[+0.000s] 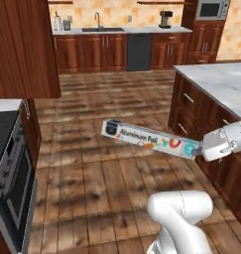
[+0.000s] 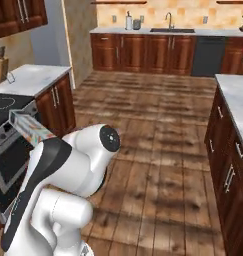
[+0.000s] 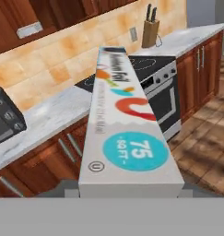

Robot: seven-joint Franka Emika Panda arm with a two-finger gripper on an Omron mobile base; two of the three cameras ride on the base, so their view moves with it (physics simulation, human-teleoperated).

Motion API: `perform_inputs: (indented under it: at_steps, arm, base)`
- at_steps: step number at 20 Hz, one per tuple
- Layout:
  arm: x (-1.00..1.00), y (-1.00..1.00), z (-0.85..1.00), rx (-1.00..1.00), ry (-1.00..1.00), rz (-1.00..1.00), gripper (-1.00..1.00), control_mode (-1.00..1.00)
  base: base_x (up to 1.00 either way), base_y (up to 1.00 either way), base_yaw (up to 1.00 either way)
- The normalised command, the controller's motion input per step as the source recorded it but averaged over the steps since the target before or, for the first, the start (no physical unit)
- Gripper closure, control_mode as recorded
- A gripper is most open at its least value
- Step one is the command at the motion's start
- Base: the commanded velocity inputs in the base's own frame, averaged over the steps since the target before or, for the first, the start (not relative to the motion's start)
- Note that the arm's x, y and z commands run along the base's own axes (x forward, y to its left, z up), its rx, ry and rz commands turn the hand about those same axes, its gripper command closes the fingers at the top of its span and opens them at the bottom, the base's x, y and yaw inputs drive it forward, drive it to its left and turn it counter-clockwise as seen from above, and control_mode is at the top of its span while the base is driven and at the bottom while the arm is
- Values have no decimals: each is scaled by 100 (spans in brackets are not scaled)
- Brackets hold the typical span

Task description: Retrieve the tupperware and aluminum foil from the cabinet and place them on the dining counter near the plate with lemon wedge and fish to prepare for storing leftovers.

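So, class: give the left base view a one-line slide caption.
The tool carries the aluminum foil over the wooden floor.

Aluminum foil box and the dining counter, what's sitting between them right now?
Nothing but air above bare wooden floor. In the left base view the hand holds the aluminum foil box by its teal end, short of the dining counter and below its top.

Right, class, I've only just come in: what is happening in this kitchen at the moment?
The robot arm is carrying the aluminum foil box through the air, above the wooden floor. The gripper is shut on the box's teal end, and the black end points away from the hand, roughly level. The dining counter stands to the arm's right, so the foil has not been set down yet. In the hand view, the box stretches out towards the stove and a knife block on the worktop.
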Motion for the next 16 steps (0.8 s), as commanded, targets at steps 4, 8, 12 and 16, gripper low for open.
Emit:
perform_inputs:
  at_steps: [4,8,12,16]
  arm:
    - [0,0,0,0,0,0,100,100]
    - [0,0,0,0,0,0,100,100]
    - [0,0,0,0,0,0,100,100]
    - [0,0,0,0,0,0,100,100]
  base:
    - [0,-13,-95]
    - [0,-3,-93]
    - [0,0,-90]
    - [0,0,-88]
